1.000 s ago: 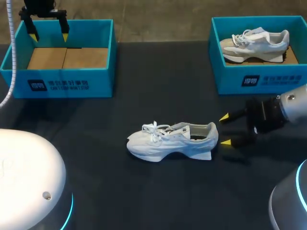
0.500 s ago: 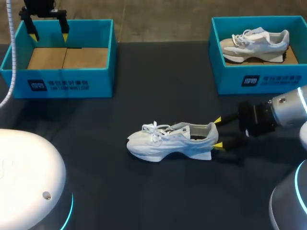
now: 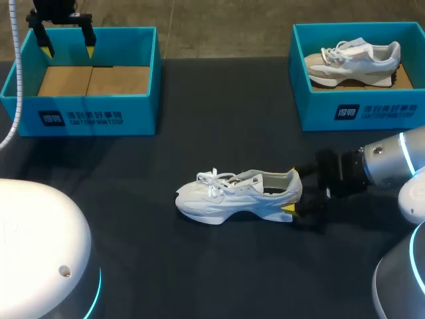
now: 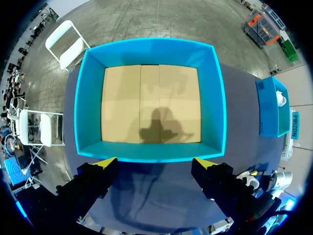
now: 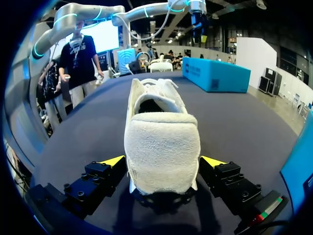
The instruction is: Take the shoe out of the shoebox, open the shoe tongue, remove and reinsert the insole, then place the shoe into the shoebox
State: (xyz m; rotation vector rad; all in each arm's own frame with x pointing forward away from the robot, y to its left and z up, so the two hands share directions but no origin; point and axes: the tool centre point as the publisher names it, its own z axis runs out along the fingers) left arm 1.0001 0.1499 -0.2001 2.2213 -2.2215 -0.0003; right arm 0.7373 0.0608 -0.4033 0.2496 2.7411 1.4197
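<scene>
- A white sneaker [image 3: 236, 195] stands upright on its sole near the middle of the dark worktop [image 3: 199, 119]. It is outside both boxes, with its toe toward the left arm's side and its heel toward the right arm's.
- The right gripper [image 3: 292, 191] comes in low from the right and sits at the sneaker's heel. Its yellow-tipped fingers are spread wide, one on either side of the heel.
- From the right wrist, the sneaker's fuzzy heel [image 5: 162, 147] fills the gap between the fingers of the right gripper [image 5: 164, 161]. The tips sit just beside it, and actual contact cannot be made out. The laces and tongue run away ahead of the gripper.
- The left gripper [image 3: 68, 50] hangs over the far rim of the left shoebox [image 3: 86, 40], well apart from the sneaker, with its fingers wide and nothing between them.
- The left wrist camera looks straight down past the left gripper [image 4: 155, 163] into that blue shoebox [image 4: 88, 98], where only the brown cardboard floor shows.
- A second blue shoebox [image 3: 358, 109] stands at the far right of the worktop. A second sneaker [image 3: 352, 60] lies inside it, with its toe toward the left.
</scene>
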